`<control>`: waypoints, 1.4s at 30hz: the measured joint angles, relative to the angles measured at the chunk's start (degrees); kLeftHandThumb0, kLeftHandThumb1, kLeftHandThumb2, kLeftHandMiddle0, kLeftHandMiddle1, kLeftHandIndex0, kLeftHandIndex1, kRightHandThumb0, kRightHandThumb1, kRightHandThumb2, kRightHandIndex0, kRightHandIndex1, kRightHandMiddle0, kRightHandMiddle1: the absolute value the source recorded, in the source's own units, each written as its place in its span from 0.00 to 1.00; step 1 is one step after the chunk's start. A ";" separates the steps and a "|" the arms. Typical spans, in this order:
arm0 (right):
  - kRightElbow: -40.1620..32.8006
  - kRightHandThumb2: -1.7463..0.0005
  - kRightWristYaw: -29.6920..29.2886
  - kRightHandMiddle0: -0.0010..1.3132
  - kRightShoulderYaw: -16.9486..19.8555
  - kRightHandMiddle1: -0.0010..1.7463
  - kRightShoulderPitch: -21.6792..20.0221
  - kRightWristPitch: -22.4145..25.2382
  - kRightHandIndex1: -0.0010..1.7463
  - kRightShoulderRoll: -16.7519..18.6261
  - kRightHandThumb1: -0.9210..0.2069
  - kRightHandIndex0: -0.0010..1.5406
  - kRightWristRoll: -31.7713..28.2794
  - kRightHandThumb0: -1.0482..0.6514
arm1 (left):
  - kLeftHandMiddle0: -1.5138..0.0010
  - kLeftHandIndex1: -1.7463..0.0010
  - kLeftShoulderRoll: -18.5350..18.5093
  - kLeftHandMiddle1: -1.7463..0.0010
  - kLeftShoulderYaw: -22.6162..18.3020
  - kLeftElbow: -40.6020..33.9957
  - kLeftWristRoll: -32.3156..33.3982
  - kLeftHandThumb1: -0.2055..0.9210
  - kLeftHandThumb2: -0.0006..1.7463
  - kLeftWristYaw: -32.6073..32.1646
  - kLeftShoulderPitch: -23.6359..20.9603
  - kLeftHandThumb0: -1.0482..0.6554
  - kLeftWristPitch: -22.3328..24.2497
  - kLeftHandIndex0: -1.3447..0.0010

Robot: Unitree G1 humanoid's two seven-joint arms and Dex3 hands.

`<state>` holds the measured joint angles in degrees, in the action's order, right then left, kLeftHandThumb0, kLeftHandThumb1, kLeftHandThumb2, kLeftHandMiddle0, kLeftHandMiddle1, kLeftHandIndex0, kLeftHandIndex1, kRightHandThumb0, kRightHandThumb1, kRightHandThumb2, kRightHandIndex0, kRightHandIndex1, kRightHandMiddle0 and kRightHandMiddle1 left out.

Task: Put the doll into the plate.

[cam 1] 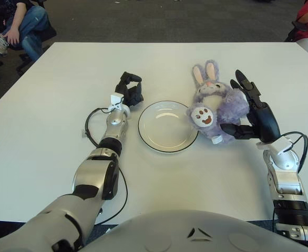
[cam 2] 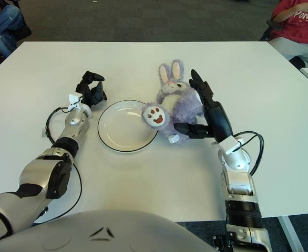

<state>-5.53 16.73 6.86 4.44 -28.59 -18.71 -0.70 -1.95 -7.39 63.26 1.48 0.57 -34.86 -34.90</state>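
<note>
Now the right hand (cam 1: 254,113) cups the purple doll (cam 1: 213,105) with spread fingers, pressing it against the right rim of the plate (cam 1: 167,126). Left of the plate, the left hand (cam 1: 129,91) shows curled, holding nothing.

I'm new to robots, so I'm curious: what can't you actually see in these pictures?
- Both views: the right hand covers the side of the doll it presses, so the grip is unclear.
- Both views: the left hand, beside the plate, has curled fingers hiding its palm.
- People at the top corners are cut off by the edges.
</note>
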 measured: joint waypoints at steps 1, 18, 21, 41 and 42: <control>-0.10 0.89 0.81 0.00 -0.15 0.12 0.01 0.44 0.24 -0.36 0.05 0.10 -0.99 0.02 | 0.38 0.00 0.00 0.00 0.01 0.00 0.00 0.82 0.46 0.01 0.00 0.40 0.00 0.77; -0.21 0.96 4.85 0.00 -0.77 0.32 -0.64 1.45 1.00 -2.61 0.09 0.01 -4.04 0.06 | 0.38 0.00 -0.04 0.00 -0.02 0.00 0.05 0.82 0.46 0.82 0.02 0.39 -0.17 0.76; 0.27 0.97 5.23 0.00 -0.78 0.36 -1.32 1.17 1.00 -3.30 0.12 0.00 -3.89 0.10 | 0.37 0.00 -0.03 0.00 -0.05 0.00 0.10 0.82 0.46 0.98 0.02 0.39 -0.18 0.76; -3.06 0.96 5.73 0.00 -0.99 0.28 -1.57 5.99 1.00 -8.53 0.19 0.18 3.15 0.14 | 0.38 0.00 -0.02 0.00 -0.06 0.00 0.15 0.82 0.46 1.17 0.02 0.40 -0.13 0.76; -3.42 0.96 5.25 0.00 -0.97 0.27 -1.55 6.37 1.00 -8.55 0.18 0.20 3.96 0.13 | 0.38 0.00 -0.02 0.00 -0.07 0.00 0.17 0.82 0.46 1.24 0.02 0.39 -0.14 0.76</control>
<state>-8.95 21.97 5.88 2.89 -22.22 -27.26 3.26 -1.97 -7.46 63.26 1.65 1.81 -34.83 -35.04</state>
